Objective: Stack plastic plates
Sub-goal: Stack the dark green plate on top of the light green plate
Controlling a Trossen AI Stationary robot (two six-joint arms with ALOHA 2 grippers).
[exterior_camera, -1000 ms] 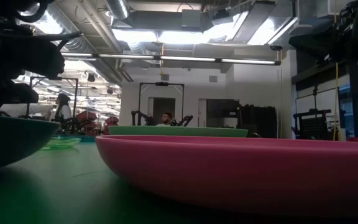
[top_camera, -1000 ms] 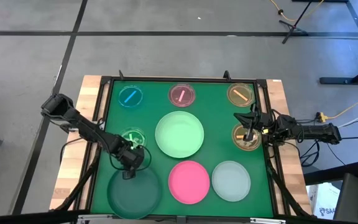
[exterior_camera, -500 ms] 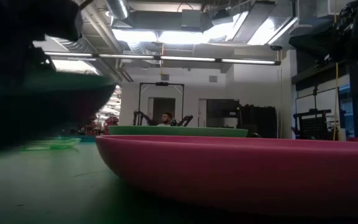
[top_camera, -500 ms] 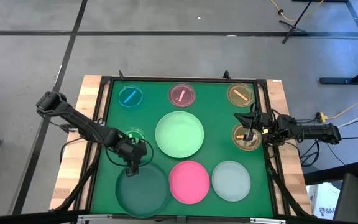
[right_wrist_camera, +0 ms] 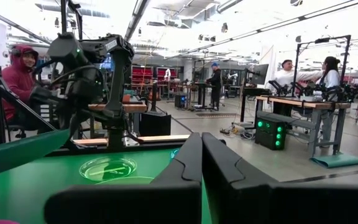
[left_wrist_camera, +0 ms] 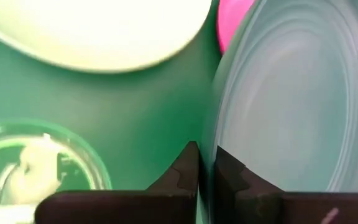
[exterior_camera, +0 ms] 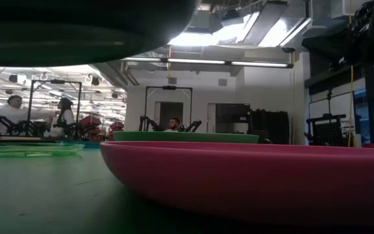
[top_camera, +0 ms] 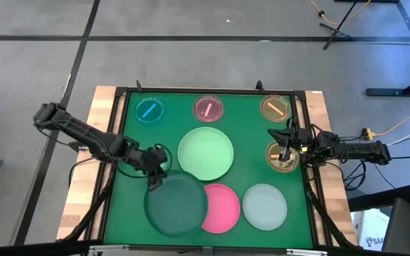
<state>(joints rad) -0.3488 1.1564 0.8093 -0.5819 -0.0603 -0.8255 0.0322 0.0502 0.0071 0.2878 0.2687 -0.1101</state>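
My left gripper (top_camera: 154,173) is shut on the large dark green plate (top_camera: 177,206), which hangs above the left part of the large pink plate (top_camera: 223,208). In the low view the dark green plate's underside (exterior_camera: 76,26) fills the top left, over the pink plate (exterior_camera: 239,175). The light green plate (top_camera: 205,153) and the pale grey-white plate (top_camera: 265,206) lie flat on the mat. My right gripper (top_camera: 285,152) is shut above the small brown plate (top_camera: 283,158), touching nothing. The small green plate (top_camera: 150,153) is partly hidden under my left arm. My left gripper pinches the dark green plate's rim (left_wrist_camera: 208,149) between its two fingers, one finger (left_wrist_camera: 186,169) on each face of the rim. It comes from the table's left, at the plate's far-left edge (top_camera: 156,182). The plate is lifted clear and roughly level.
Small blue (top_camera: 149,110), pink (top_camera: 209,108) and amber (top_camera: 275,107) plates lie along the far edge of the green mat. A black frame (top_camera: 119,142) borders the mat. Bare mat (top_camera: 130,220) shows at the near left. People and workbenches stand in the room beyond.
My left gripper has moved toward the table's right and slightly toward its far edge, rising. The dark green plate has been lifted clear of the mat's near left corner and carried right, so it now overlaps the pink plate's left part.
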